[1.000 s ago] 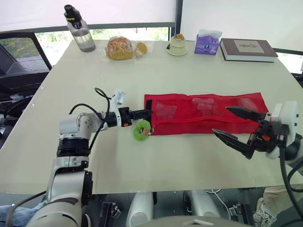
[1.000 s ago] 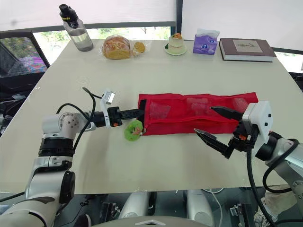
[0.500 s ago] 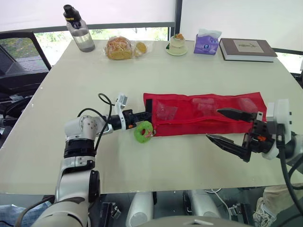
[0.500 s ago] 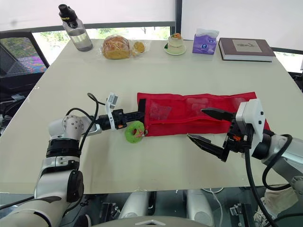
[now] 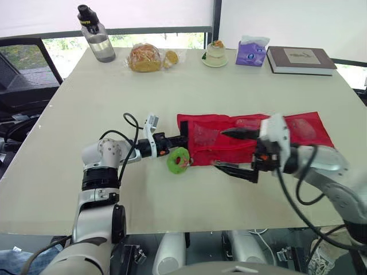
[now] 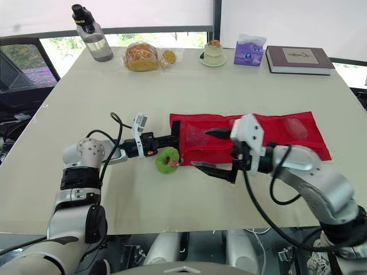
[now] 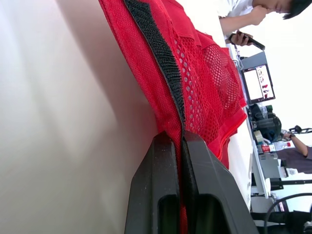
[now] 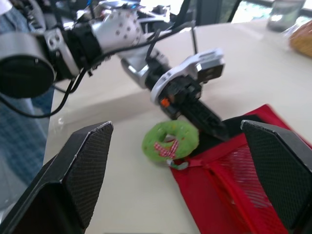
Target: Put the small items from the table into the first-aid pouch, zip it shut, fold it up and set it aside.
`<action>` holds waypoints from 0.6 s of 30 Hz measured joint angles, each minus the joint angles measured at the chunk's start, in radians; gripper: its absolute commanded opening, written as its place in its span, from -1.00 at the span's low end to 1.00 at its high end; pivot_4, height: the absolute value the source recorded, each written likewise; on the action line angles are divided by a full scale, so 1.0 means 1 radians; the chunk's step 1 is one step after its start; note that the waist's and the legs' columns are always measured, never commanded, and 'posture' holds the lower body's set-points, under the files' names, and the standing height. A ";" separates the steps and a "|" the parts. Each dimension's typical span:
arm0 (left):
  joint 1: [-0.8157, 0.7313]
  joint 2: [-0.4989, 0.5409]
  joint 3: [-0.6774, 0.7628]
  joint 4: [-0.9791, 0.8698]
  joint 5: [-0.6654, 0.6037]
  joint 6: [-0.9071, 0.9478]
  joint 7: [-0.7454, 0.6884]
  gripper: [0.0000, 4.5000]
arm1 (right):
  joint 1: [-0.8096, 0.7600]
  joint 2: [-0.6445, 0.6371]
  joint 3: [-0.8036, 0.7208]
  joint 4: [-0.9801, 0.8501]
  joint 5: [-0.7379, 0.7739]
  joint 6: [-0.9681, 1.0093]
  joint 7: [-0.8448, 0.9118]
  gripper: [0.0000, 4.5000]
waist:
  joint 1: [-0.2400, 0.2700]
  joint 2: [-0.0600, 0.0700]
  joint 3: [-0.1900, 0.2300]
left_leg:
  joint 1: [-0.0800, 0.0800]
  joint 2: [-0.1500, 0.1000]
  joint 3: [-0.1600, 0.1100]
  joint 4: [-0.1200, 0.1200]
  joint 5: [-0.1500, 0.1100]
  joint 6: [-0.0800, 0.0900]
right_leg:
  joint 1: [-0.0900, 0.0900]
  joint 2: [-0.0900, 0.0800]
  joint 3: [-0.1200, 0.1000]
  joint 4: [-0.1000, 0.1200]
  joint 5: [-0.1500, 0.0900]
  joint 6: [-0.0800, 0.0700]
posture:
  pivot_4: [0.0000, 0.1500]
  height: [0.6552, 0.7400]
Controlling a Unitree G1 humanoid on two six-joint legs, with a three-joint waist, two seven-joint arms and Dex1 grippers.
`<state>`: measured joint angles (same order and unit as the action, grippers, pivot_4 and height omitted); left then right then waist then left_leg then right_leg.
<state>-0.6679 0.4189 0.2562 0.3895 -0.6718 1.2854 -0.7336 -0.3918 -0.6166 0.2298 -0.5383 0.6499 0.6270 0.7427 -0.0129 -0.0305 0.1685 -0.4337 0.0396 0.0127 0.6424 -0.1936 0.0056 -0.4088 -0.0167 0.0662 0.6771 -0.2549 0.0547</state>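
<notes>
Right now the left claw [image 6: 172, 138] is pinching the left end of the pouch [image 6: 287, 129], its two fingers [image 7: 156, 185] pressing together on the black strip and red edging that run along that end. The right claw [image 6: 199, 148] is hanging wide open by the pouch's left part, with one finger over the mesh and the other at the front edge. Both tips are pointing toward the left claw; whether either is touching the fabric I cannot tell.

Between the two claws, a green ring [image 6: 168, 160] with a bit of red ribbon is lying on the worktop [image 6: 172, 91], just in front of the left claw and right against the pouch's front left corner. The pouch is lying unfolded and flat across the middle of the worktop, its long side running left to right. Pale shapes are showing through its mesh pockets, too faint to name.

Along the far edge a bottle [image 6: 92, 34], bagged bread [image 6: 140, 57], a small cake [image 6: 213, 52], tissues [image 6: 249, 50] and a book [image 6: 298, 59] are sitting well apart from the pouch.
</notes>
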 measured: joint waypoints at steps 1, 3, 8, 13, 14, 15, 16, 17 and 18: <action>-0.002 -0.009 0.005 0.001 0.000 0.005 0.007 -0.98 | -0.019 0.039 0.032 0.043 -0.028 -0.020 0.018 1.00 | -0.002 0.000 0.000 | 0.000 0.000 0.000 0.000 0.000 0.000 | 0.000 0.000 0.000 0.001 0.000 0.000 | 1.00 1.00; -0.006 -0.026 0.010 -0.003 -0.007 0.016 0.019 -0.98 | -0.049 0.076 0.118 0.104 -0.081 -0.052 0.065 1.00 | 0.003 0.000 0.000 | 0.000 0.000 -0.002 0.000 0.000 0.000 | 0.000 0.000 -0.001 0.001 0.000 0.000 | 1.00 1.00; -0.002 -0.035 0.022 -0.019 -0.016 0.037 0.046 -0.98 | -0.156 0.172 0.270 0.280 -0.227 -0.088 0.126 1.00 | 0.000 0.000 0.000 | 0.000 0.000 -0.002 0.000 0.000 0.000 | 0.000 0.001 -0.001 0.001 0.000 0.000 | 1.00 1.00; 0.003 -0.057 0.051 -0.035 -0.028 0.056 0.084 -0.98 | -0.200 0.226 0.362 0.416 -0.361 -0.130 0.150 1.00 | 0.000 0.000 0.000 | 0.000 0.000 -0.002 0.001 0.000 0.000 | 0.000 0.000 -0.001 0.001 0.000 0.000 | 1.00 1.00; 0.004 -0.059 0.054 -0.039 -0.029 0.059 0.089 -0.98 | -0.204 0.233 0.369 0.435 -0.379 -0.131 0.153 1.00 | 0.000 0.000 0.000 | 0.000 0.000 -0.001 0.001 0.000 0.000 | 0.000 0.000 -0.001 0.001 0.000 0.000 | 1.00 1.00; 0.005 -0.061 0.055 -0.044 -0.029 0.061 0.094 -0.98 | -0.207 0.239 0.377 0.449 -0.396 -0.132 0.153 1.00 | 0.000 0.000 0.000 | 0.000 0.000 -0.002 0.001 0.000 0.000 | 0.000 0.000 -0.001 0.001 0.000 0.000 | 1.00 1.00; 0.007 -0.063 0.057 -0.048 -0.029 0.062 0.101 -0.98 | -0.219 0.249 0.390 0.478 -0.427 -0.132 0.151 1.00 | -0.001 0.000 0.000 | 0.000 0.000 -0.002 0.001 0.000 0.000 | 0.000 0.000 -0.001 0.001 0.000 0.000 | 1.00 1.00; 0.007 -0.067 0.058 -0.051 -0.029 0.062 0.106 -0.98 | -0.230 0.256 0.399 0.495 -0.453 -0.131 0.148 1.00 | -0.001 0.000 0.000 | 0.000 0.000 -0.002 0.001 0.000 0.000 | 0.000 0.000 -0.002 0.002 0.000 0.000 | 1.00 1.00; 0.008 -0.070 0.058 -0.054 -0.029 0.062 0.109 -0.98 | -0.239 0.258 0.406 0.502 -0.472 -0.128 0.147 1.00 | -0.001 0.000 0.000 | 0.000 0.000 -0.002 0.001 0.000 0.000 | 0.000 0.000 -0.002 0.002 0.000 0.000 | 1.00 1.00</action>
<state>-0.6602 0.3485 0.3146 0.3352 -0.7010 1.3470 -0.6243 -0.6304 -0.3584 0.6358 -0.0363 0.1777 0.4985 0.8900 -0.0135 -0.0302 0.1686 -0.4336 0.0394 0.0106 0.6431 -0.1935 0.0053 -0.4087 -0.0166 0.0646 0.6787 -0.2547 0.0547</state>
